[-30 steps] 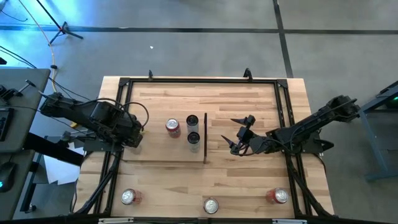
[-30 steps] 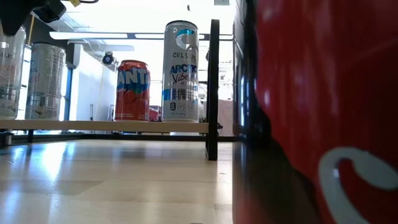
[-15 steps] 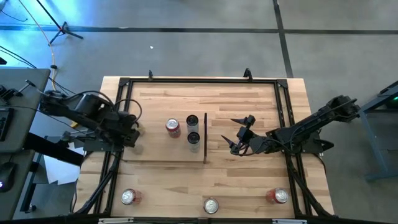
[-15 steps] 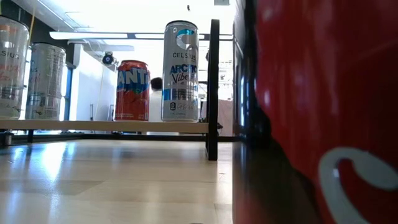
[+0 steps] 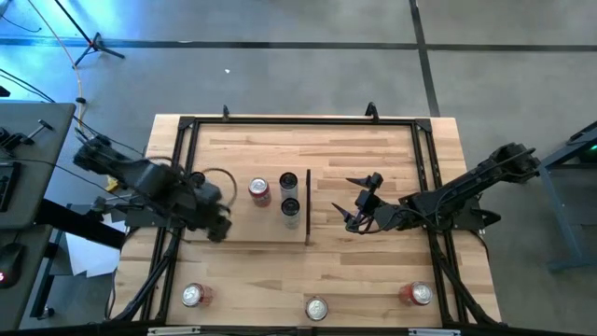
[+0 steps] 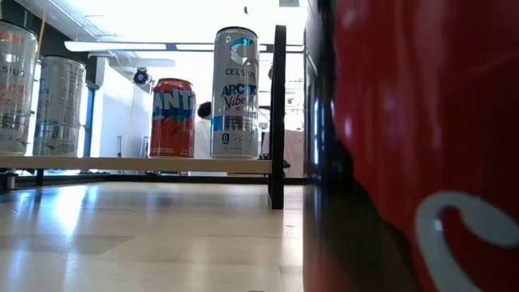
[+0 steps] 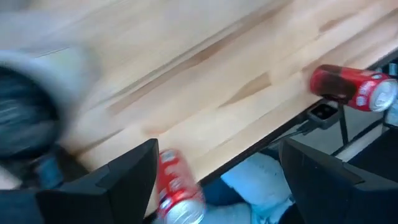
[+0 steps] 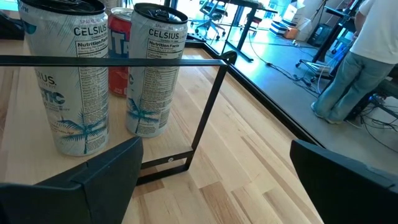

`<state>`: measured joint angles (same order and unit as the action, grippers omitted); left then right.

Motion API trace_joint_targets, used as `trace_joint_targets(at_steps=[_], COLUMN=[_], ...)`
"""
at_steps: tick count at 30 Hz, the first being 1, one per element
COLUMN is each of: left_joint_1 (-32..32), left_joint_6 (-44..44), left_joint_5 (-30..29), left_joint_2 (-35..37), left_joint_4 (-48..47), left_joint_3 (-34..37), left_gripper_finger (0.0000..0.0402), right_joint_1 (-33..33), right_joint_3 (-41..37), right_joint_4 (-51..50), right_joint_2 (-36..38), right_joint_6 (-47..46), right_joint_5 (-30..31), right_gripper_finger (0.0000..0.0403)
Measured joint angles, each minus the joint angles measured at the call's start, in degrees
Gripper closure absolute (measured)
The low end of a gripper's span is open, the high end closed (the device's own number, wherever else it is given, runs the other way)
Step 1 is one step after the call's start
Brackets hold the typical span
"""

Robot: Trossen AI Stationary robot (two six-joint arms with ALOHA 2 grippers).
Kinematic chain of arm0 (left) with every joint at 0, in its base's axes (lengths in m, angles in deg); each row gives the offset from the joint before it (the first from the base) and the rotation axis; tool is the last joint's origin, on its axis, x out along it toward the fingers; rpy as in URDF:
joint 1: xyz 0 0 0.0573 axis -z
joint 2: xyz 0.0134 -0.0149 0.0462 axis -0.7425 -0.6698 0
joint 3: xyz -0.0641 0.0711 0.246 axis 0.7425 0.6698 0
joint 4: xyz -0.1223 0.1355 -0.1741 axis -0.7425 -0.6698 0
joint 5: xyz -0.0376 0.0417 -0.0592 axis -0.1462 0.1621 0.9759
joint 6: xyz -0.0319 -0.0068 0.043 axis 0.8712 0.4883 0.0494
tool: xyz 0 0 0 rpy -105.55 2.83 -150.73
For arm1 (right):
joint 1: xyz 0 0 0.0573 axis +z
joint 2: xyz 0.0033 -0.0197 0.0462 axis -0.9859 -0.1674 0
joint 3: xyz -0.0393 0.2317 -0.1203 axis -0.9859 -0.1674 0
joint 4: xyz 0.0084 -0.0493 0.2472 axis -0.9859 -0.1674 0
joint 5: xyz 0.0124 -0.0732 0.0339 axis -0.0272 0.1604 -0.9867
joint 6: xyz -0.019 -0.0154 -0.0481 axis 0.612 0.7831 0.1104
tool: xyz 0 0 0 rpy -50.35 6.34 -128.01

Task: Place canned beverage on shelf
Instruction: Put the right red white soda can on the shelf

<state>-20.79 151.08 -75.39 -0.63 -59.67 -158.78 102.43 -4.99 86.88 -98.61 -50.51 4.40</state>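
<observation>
The shelf (image 5: 233, 229), a pale panel with a dark upright strip (image 5: 308, 205), lies at the table's middle left. On it stand a red can (image 5: 259, 191) and two silver cans (image 5: 289, 194). The low view shows two more silver cans (image 6: 36, 93) at its left end. My left gripper (image 5: 219, 229) hangs open and empty over the shelf's near left part, its fingers (image 7: 118, 177) pointing down. Just right of the strip, my right gripper (image 5: 353, 201) stands open, level and empty, facing the cans (image 8: 74, 81).
Three more cans stand along the table's near edge: left (image 5: 193, 296), middle (image 5: 317, 308) and right (image 5: 420, 295). The middle one fills the right half of the low view (image 6: 413, 146). A black frame (image 5: 298, 121) rims the table. A person (image 8: 348, 62) stands beyond the table.
My left gripper has risen out of the low view from above the leftmost silver can. It has swung toward the table's near edge over the shelf's near left part, still open. That can stays standing on the shelf.
</observation>
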Motion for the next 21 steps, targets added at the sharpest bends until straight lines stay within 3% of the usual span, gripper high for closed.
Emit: trace_joint_targets(at_steps=[11, 15, 21], left_joint_1=[7.6, 10.7, 14.7], left_joint_6=[-6.2, -6.7, -8.6], left_joint_5=[-13.8, -20.4, -25.0], left_joint_2=[-16.2, -19.1, -22.1], left_joint_4=[11.0, 14.2, 22.9], left_joint_3=[-3.6, -3.8, -3.8], left_gripper_finger=[0.0094, 0.0094, 0.0094], right_joint_1=[0.0, 0.0, 0.0], right_joint_3=[0.0, 0.0, 0.0], right_joint_4=[0.0, 0.0, 0.0], right_joint_2=[0.0, 0.0, 0.0], right_joint_6=[0.0, 0.0, 0.0], right_joint_5=[0.0, 0.0, 0.0], right_gripper_finger=[0.0009, 0.0009, 0.0009])
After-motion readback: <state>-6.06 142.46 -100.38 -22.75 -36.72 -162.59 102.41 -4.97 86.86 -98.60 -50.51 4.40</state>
